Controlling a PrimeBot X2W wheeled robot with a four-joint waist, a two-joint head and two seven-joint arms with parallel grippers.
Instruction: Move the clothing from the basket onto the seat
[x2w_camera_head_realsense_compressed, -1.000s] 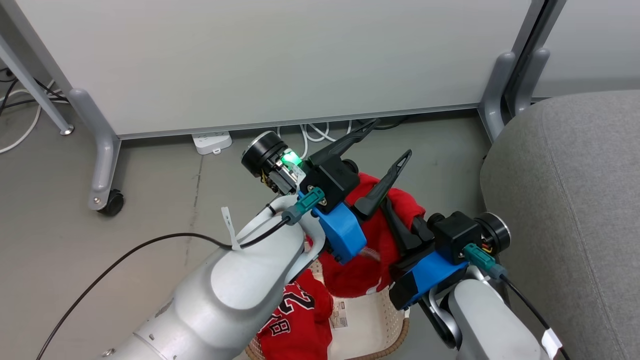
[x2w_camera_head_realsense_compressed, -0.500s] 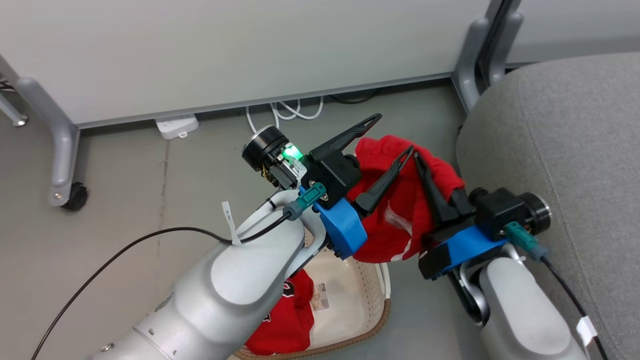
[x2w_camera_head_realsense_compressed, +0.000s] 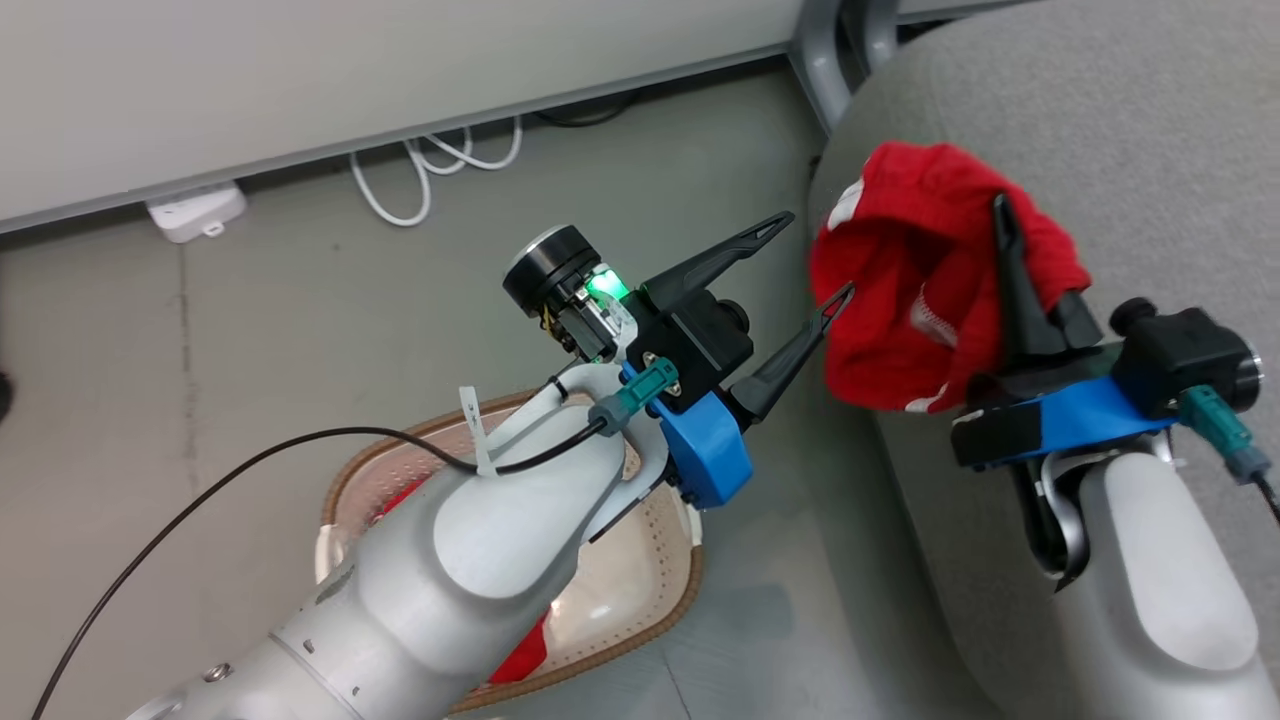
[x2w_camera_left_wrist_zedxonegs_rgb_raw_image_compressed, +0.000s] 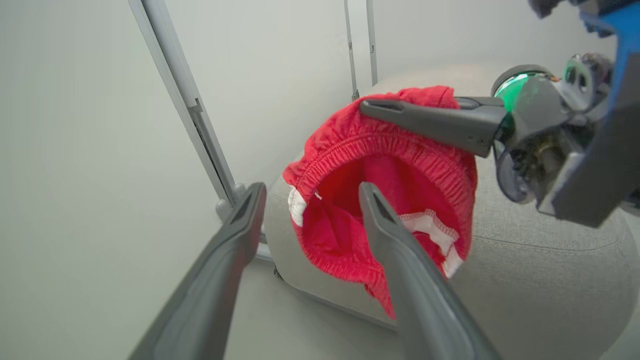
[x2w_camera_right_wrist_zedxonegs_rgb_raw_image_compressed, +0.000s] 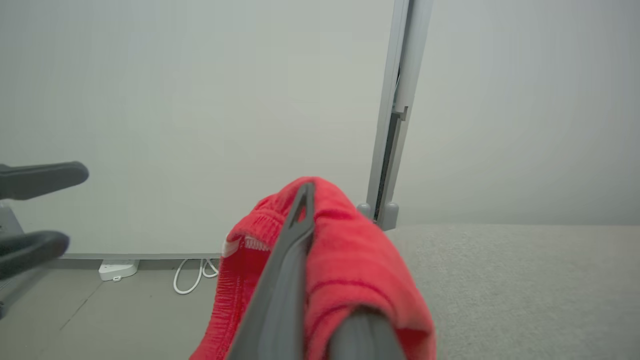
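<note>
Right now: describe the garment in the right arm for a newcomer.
Find the big grey seat. Above its edge nearest the basket hangs a bunched red garment, clamped in the shut jaws of the right gripper. Unlike the other red garment in the basket, it's airborne.

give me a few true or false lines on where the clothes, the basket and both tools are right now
1. The right tool is shut on a red garment. True.
2. The left tool grips the same garment. False: its jaws stand open beside it and hold nothing.
3. The garment lies flat on the seat. False: it hangs bunched from the right tool, by the seat's edge.
4. The basket has red cloth in it. True.
5. The basket stands on the seat. False: it stands on the floor next to the seat.
</note>
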